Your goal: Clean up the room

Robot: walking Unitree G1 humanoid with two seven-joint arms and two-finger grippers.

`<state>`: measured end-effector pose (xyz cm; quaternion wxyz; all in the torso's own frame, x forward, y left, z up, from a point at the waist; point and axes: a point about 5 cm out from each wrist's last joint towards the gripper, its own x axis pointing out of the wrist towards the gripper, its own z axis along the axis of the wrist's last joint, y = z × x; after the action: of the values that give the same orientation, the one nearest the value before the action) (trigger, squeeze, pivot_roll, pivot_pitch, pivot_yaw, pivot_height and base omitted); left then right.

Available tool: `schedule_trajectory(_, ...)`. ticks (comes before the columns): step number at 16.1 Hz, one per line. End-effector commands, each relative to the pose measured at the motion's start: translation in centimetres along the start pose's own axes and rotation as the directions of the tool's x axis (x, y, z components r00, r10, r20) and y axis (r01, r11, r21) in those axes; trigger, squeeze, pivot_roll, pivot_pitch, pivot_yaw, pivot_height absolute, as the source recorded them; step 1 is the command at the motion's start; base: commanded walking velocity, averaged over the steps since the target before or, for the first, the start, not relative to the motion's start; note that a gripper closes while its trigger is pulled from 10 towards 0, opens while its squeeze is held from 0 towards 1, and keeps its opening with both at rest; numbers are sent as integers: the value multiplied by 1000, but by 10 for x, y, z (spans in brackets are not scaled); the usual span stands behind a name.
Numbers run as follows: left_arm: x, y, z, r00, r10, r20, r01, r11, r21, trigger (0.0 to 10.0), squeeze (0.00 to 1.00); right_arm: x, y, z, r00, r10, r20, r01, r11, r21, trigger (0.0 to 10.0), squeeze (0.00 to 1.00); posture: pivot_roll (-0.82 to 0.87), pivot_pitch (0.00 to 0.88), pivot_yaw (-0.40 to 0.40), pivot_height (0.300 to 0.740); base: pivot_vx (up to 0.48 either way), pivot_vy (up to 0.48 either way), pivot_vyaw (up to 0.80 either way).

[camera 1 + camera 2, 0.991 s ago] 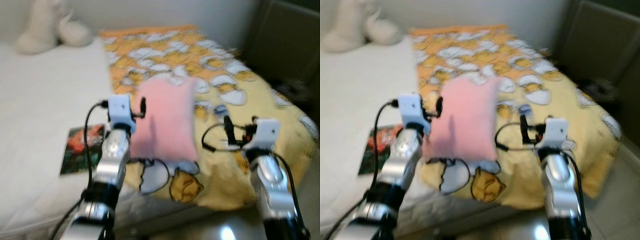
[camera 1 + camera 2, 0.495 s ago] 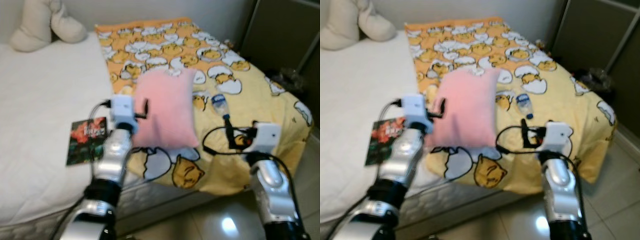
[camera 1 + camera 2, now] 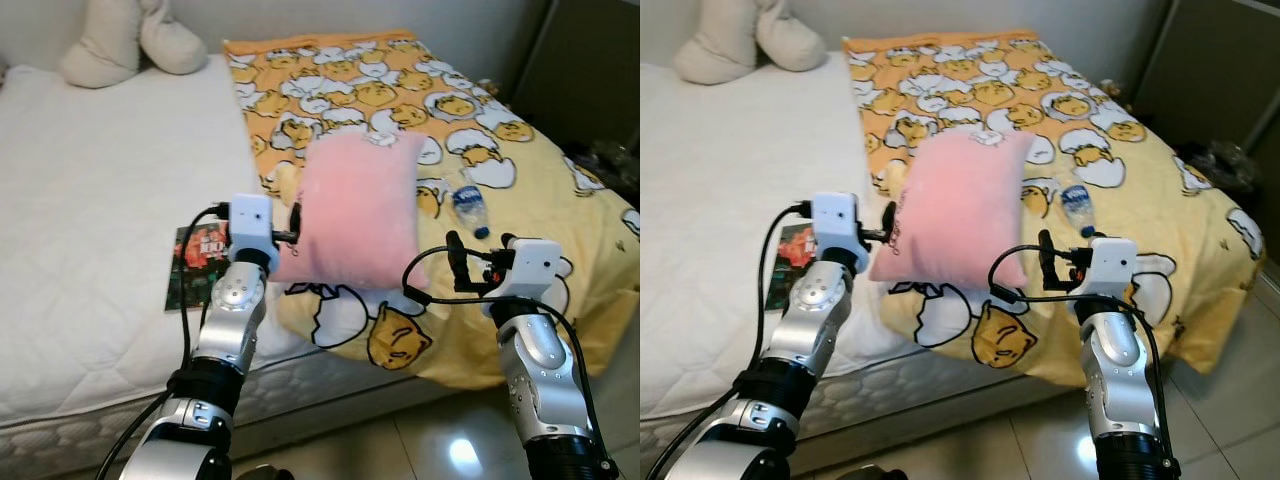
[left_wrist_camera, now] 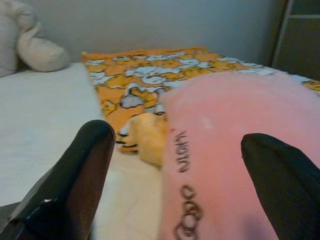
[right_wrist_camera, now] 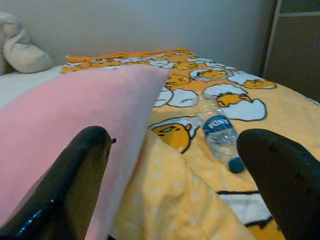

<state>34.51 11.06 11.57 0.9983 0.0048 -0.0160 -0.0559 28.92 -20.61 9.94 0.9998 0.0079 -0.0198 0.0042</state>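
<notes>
Both grippers are raised over the near edge of the bed (image 3: 90,300), fingers spread wide and holding nothing. Just ahead of the left gripper (image 3: 292,222) lies a pink pillow (image 3: 355,210), flat on the yellow egg-print blanket (image 3: 380,90); its near left corner sits right at that gripper's fingertips, and in the left wrist view the pillow (image 4: 240,165) occupies much of the gap between the two black fingers (image 4: 75,175). Whether a finger actually touches the fabric I cannot tell. The right gripper (image 3: 455,262) hovers near the pillow's lower right corner, over the bunched blanket, with a plastic water bottle (image 3: 1076,207) lying on the blanket just beyond it. The pillow looks soft, light and plump, so it should squash and fold under a pinch rather than slip; a hold on a corner or along the near seam would likely give the fingers enough bulk to bite, while a grip across the full middle seems too wide. Lifted by one corner it will probably droop and swing. A magazine (image 3: 200,262) rests on the white mattress beside the left arm, and a cream stuffed toy (image 3: 135,40) sits at the head of the bed.
</notes>
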Motion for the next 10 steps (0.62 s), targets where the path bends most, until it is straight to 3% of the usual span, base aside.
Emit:
schedule_trajectory(1, 2, -1, 4, 1000, -17, 16, 17, 1000, 5, 10000, 0, 0, -3, 3, 1000, -13, 13, 13, 1000, 0, 10000, 0, -136, 0, 33, 740, 0, 0, 0)
schedule_trajectory(10, 3, -3, 6, 999, -22, 34, 24, 999, -36, 10000, 0, -1, -6, 2, 1000, -14, 9, 14, 1000, -13, 10000, 0, -143, 0, 36, 740, 462, 0, 0)
